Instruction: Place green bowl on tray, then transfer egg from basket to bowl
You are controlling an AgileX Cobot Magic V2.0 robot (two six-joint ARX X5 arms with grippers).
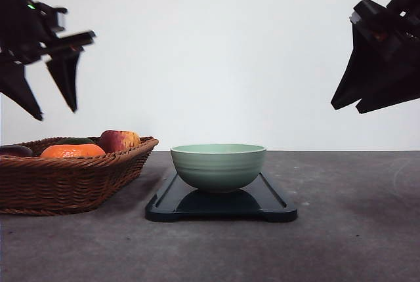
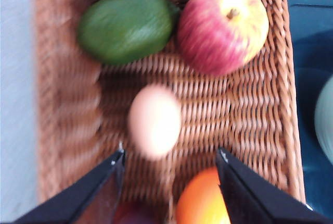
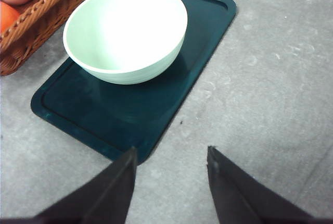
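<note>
Left gripper (image 2: 169, 159) hung above the basket (image 2: 260, 109) with jaws spread and empty; the egg (image 2: 154, 121) lay just ahead of the fingertips, its long axis along the approach line. Green bowl (image 1: 218, 166) sat on the tray (image 1: 275, 206). Right gripper (image 3: 171, 156), jaws apart, held nothing.

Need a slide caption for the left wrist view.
Open left gripper above egg in wicker basket.

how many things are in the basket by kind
egg: 1
apple: 1
avocado: 1
orange: 1
dark purple item, too hidden to name: 1
total in the basket: 5
</note>
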